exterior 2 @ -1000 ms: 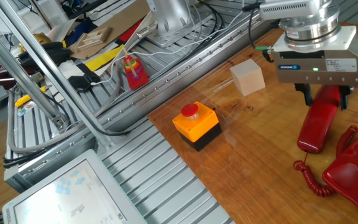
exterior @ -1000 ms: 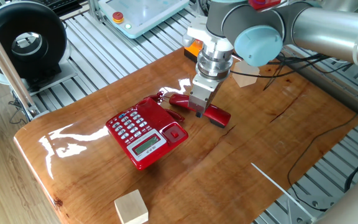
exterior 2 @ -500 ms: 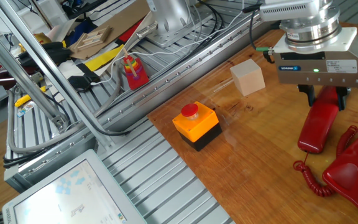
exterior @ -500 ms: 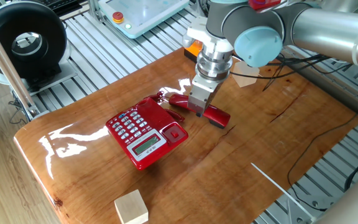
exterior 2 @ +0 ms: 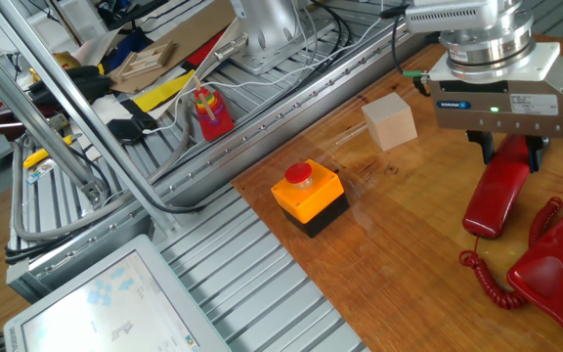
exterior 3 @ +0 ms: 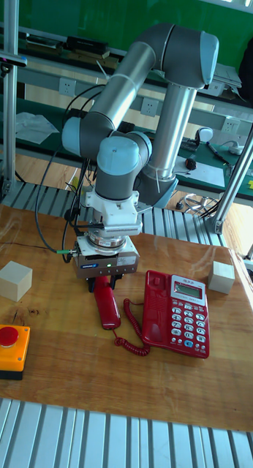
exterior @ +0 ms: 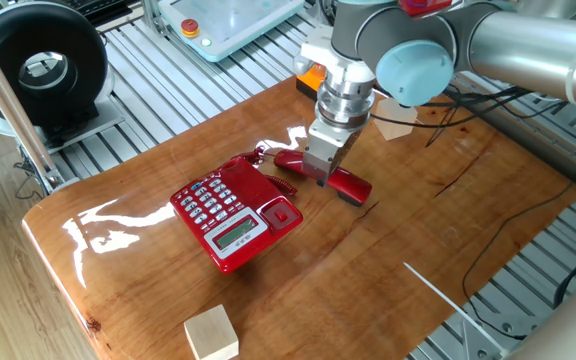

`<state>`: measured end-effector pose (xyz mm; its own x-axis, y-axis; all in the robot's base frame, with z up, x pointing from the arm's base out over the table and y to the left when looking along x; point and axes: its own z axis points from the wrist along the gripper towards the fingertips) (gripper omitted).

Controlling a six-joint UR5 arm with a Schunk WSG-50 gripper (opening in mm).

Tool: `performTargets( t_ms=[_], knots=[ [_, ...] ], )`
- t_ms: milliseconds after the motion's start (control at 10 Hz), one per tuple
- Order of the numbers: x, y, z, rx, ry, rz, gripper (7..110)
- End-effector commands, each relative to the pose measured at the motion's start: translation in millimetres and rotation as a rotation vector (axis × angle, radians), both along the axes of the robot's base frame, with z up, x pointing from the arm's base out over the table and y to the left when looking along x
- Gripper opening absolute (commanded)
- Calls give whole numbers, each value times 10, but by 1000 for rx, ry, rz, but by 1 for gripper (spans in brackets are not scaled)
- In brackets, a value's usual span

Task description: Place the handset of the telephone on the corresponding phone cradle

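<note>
The gripper (exterior 2: 508,154) is clamped on the handset (exterior 2: 495,196), its fingers pressed to either side of the red bar around its middle. The handset lies flat in that grip, at or just above the desk (exterior 2: 399,225), beside the telephone (exterior: 236,212) and not on it. A red coiled cord (exterior 2: 492,284) runs from one end of the handset toward the base. The phone cradle (exterior 3: 156,312) is the keyless strip on the side of the base nearest the handset, and it lies bare.

The grip sits near the handset's middle, but I judge the handset could pivot between the fingers as it is carried and arrive skewed over the cradle. The cord is short and springy; a wide swing could drag the light base across the glossy desk or snag on its edge.

Against the frames from a second and half a second ago, the handset's cord end sits a touch further from the base and the cord's loop has shifted with it; the gripper has barely moved.
</note>
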<state>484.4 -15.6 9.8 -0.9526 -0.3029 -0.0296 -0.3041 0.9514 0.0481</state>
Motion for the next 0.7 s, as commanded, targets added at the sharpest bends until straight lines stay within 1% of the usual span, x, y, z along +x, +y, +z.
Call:
performTargets(
  t_ms=[0,200,400,500,600],
  knots=[
    [15,34,16,11,0,-37,7],
    [-73,6,14,-1,37,-67,7],
    [-158,-52,16,-24,72,-95,7],
    [-180,-73,17,-32,81,-108,7],
    [-180,-59,20,-26,82,-111,7]
  ],
)
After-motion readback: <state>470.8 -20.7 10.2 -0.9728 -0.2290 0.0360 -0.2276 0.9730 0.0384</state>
